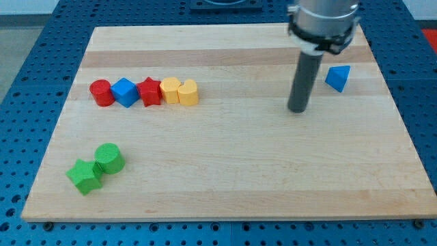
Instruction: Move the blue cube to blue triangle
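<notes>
Clearly my tip [297,109] sat near the blue triangle [338,77]; an end effector existed; it should circle left of the blue cube [125,91], pushing rightward.

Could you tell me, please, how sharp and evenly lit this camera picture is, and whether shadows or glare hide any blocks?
In the camera view, light is even and soft across the wooden board; no glare hides anything. The blocks cast only faint shadows, and the blue cube and blue triangle are clear. My tip is slightly blurred, left of the triangle; the metal collar above carries mild highlights.
</notes>
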`<act>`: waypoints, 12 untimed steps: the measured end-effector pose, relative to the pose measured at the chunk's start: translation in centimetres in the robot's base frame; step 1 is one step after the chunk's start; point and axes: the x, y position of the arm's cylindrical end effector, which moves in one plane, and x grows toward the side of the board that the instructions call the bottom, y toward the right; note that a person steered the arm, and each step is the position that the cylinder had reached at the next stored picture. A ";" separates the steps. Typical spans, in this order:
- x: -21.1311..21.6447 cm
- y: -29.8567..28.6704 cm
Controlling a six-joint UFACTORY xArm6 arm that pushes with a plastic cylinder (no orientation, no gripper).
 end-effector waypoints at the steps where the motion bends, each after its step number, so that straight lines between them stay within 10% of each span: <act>1: 0.2 -4.9; 7: 1.2 -29.9; 12: -5.3 -30.7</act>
